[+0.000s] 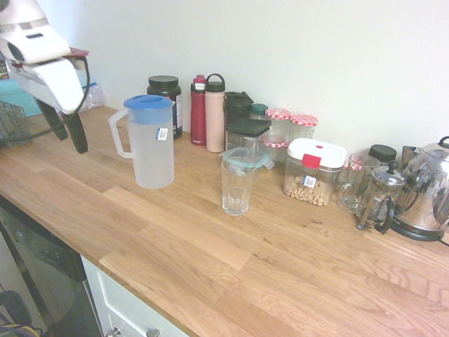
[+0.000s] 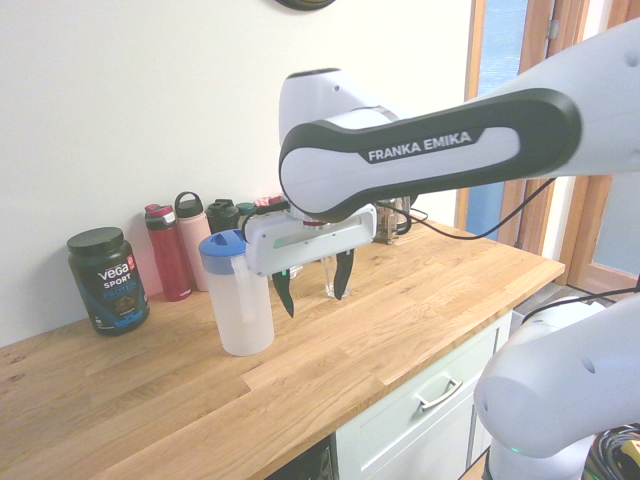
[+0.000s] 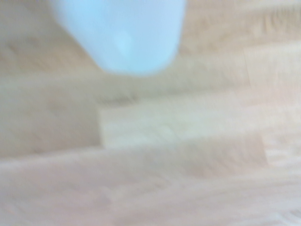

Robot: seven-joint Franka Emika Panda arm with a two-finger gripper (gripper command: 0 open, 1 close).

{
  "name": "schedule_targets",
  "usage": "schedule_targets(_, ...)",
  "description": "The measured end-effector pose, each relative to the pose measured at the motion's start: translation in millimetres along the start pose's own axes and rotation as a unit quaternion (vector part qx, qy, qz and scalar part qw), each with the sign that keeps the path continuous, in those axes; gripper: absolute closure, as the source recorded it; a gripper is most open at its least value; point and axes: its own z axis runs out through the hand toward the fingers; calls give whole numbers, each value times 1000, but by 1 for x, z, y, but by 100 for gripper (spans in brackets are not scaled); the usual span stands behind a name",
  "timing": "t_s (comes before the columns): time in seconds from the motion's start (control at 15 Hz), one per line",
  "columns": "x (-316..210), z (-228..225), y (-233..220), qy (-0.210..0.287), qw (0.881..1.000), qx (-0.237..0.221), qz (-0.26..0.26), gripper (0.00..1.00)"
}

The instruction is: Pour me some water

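- Wooden planks formed the table point(image 1: 231, 260) in the first exterior view, with a plain pale wall behind it and white cabinet fronts below its edge.
- A frosted pitcher point(image 1: 150, 140) with a blue lid stood upright on the table, its handle turned toward the arm, a small blue-and-white sticker on its side too small to read.
- A clear empty glass point(image 1: 236, 186) stood on the table near the pitcher, apart from it.
- The hand point(image 1: 66, 130) hung above the table, beside the pitcher's handle and clear of it, its two dark fingers spread wide and holding nothing.
- Along the wall stood a dark tub point(image 1: 165, 104), a red bottle point(image 1: 198, 110), a pink bottle point(image 1: 215, 112), jars with checked lids, a container of round pale pieces point(image 1: 312, 172), a French press point(image 1: 381, 198) and a shiny kettle point(image 1: 428, 189).
- In the second exterior view the arm's black band read "FRANKA EMIKA".
- The dark tub point(image 2: 108, 280) there read "vega SPORT".
- The hand point(image 2: 312, 283) pointed steeply downward just beside the pitcher point(image 2: 238, 295), its fingers wide apart and empty.
- The wrist view was blurred: the pitcher point(image 3: 124, 35) showed as a pale bluish shape over the table's point(image 3: 164, 155) planks.
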Motion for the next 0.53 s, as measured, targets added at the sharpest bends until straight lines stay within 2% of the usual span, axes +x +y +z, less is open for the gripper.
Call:
schedule_targets(0.2, -3, -6, -43, 33, 999, 36, 15, 0)
schedule_targets(0.53, 30, 38, -98, 45, 998, 18, 31, 0)
